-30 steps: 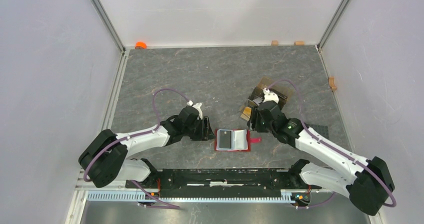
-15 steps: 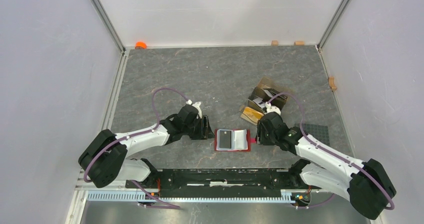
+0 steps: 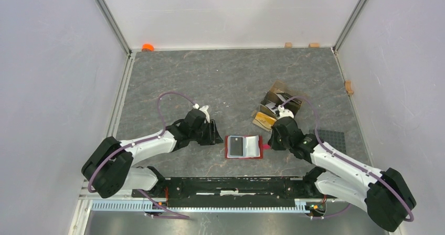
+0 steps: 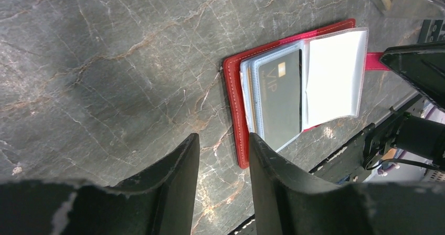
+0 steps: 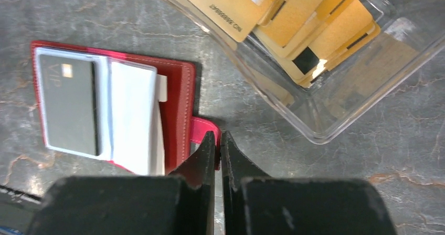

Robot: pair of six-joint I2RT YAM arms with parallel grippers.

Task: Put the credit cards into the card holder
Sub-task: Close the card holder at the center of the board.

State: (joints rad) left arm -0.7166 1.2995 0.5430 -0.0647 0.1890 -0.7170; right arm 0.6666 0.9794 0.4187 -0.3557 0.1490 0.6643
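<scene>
Beside clear plastic box of orange credit cards — light, stiff, slick, take an edge — right gripper sits clenched, maybe on pink tab of red card holder; left gripper released.

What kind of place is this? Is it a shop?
Probably a robot lab booth, not a shop: plain white walls box in a gray table, two robot arms are bolted at its edge, with a card holder between them.

The strap of the card holder ends under the right gripper jaws; the clear box is cropped above.
</scene>
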